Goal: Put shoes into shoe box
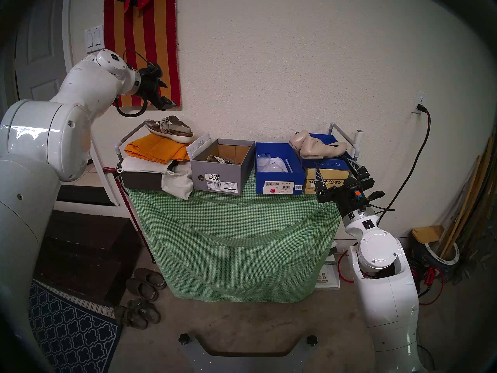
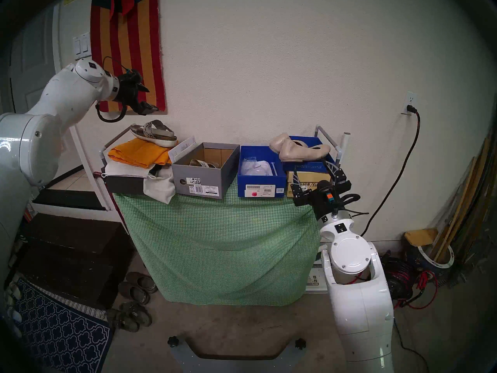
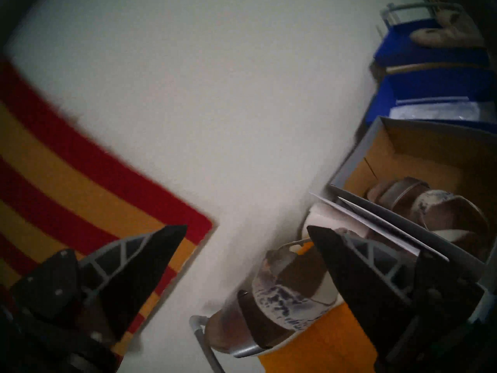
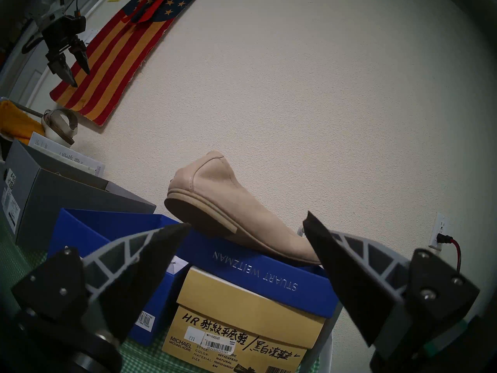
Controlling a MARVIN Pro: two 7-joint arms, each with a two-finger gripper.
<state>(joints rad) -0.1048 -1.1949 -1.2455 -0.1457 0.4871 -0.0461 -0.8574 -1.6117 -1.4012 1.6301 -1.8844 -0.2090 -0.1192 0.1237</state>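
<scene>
One platform sandal (image 1: 169, 129) sits on orange cloth (image 1: 154, 150) at the bench's left rear corner. My left gripper (image 1: 161, 95) hangs spread and empty above it. I'd pinch its stiff, light sole; straps look floppy.

Cream wall (image 1: 295, 68) with striped flag (image 1: 142, 41), outlet (image 1: 420, 102), concrete floor (image 1: 255, 324), blue rug (image 1: 72, 334), green-clothed table (image 1: 236, 243).

Green-checked table (image 1: 236, 229) under grey box (image 1: 220, 173), blue box (image 1: 279, 176), tan box (image 1: 322, 180)
</scene>
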